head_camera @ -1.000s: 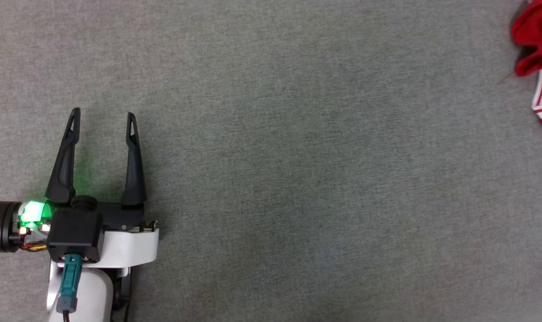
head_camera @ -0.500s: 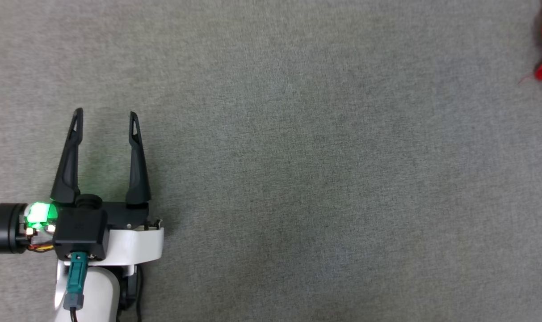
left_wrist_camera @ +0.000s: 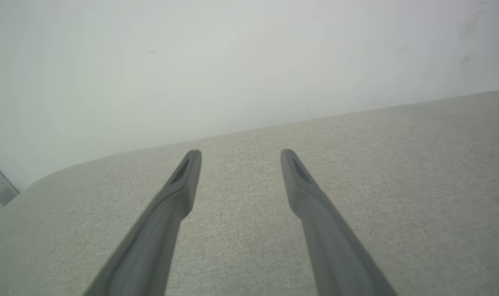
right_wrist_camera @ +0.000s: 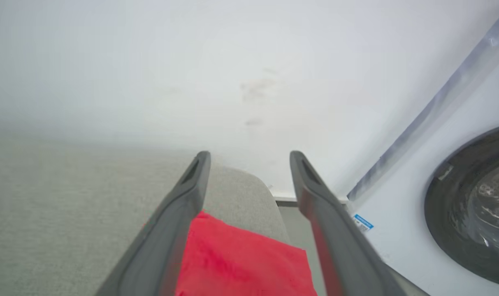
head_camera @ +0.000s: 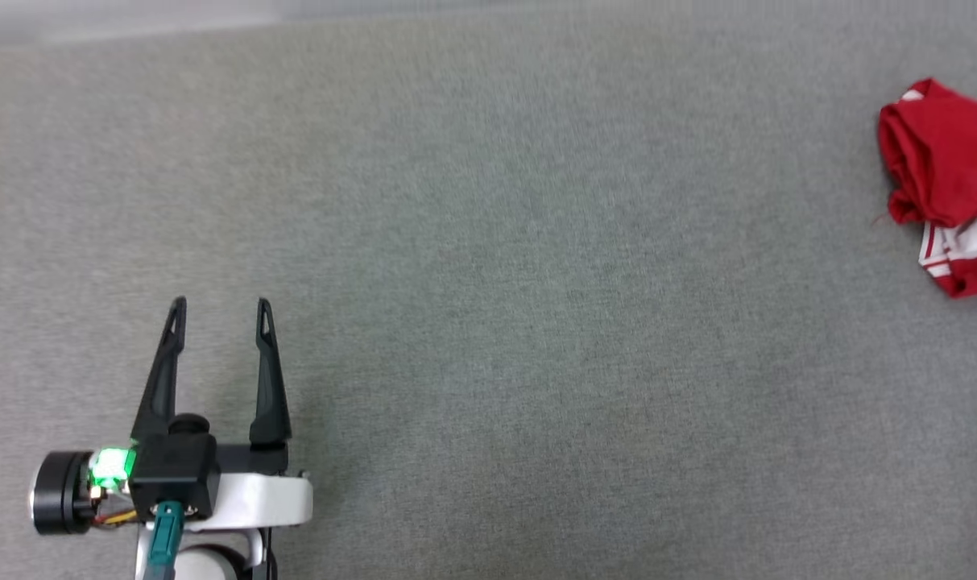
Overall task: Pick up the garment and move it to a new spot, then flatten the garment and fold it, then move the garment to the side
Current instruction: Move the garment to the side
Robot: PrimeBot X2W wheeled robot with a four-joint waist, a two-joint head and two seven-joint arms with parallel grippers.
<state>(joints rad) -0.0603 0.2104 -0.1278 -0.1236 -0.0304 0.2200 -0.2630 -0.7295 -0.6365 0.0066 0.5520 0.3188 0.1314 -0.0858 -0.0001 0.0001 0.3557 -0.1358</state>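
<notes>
The garment is a bunched red heap with a white, red-striped sleeve at its lower end, lying on the grey cloth surface at the right edge of the head view. In the right wrist view my right gripper is open, its fingers spread above the garment, whose red cloth shows between them near the surface's rounded end. My left gripper stands open at the lower left of the head view, far from the garment. The left wrist view has my left gripper over bare grey cloth, nothing between its fingers.
A pale wall rises behind the surface's far edge. A white washing machine with a dark round door stands just past the right end of the surface, close to my right gripper.
The whole head picture has shifted, so the camera has moved: the surface's far edge has come into view and more of the garment shows at the right. The left gripper stays open.
</notes>
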